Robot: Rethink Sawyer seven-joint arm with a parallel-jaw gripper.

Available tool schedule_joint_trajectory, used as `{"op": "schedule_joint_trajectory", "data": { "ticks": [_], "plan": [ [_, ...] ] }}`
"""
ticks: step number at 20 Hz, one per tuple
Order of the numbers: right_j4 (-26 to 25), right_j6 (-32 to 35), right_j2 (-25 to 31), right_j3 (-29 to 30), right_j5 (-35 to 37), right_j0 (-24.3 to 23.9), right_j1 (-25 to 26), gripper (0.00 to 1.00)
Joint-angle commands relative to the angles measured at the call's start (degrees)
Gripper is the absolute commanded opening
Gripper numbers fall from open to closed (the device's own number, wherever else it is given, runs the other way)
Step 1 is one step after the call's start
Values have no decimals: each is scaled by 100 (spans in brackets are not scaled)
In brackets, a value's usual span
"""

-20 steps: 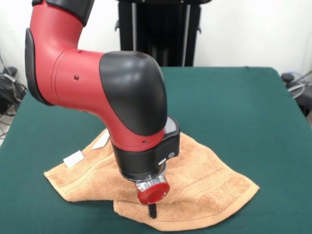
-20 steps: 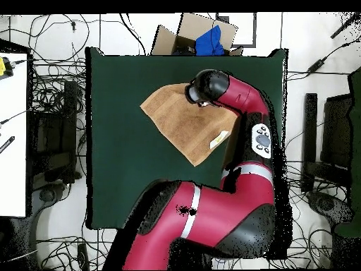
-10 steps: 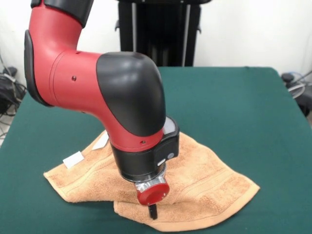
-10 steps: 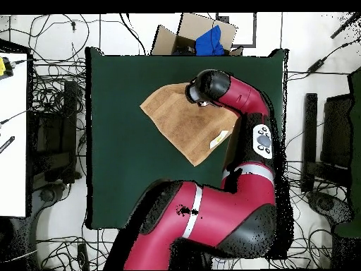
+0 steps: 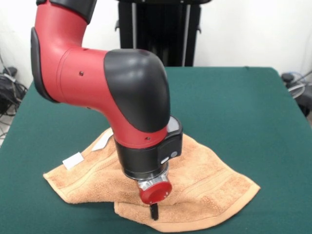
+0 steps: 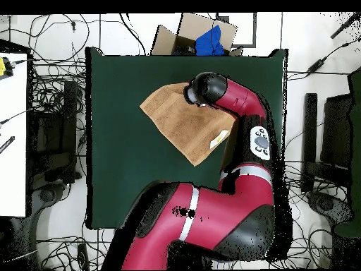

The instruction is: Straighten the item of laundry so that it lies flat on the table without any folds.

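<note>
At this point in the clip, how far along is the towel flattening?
Not finished. Done: most of the towel lies spread on the green table, its white label tag showing at one edge. In hand: the end effector is down at the towel's near edge, where a flap is folded over. Whether it grips the cloth cannot be seen. Left: that fold must be opened out and the ripples smoothed.

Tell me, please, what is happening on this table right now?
The red and black arm reaches down over an orange-tan towel on the green table. Its gripper is at the towel's near edge, where a corner lies folded over. The towel is not flat yet; its white tag shows.
</note>
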Motion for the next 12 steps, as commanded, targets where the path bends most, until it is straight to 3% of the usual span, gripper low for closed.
{"op": "schedule_joint_trajectory", "data": {
  "ticks": [1,4,12],
  "plan": [
    [28,1591,188,1206,-1374,581,940,100],
    [32,1724,-1,1266,-1625,755,991,100],
    [101,1269,30,1723,-1882,740,850,100]
  ]
}}
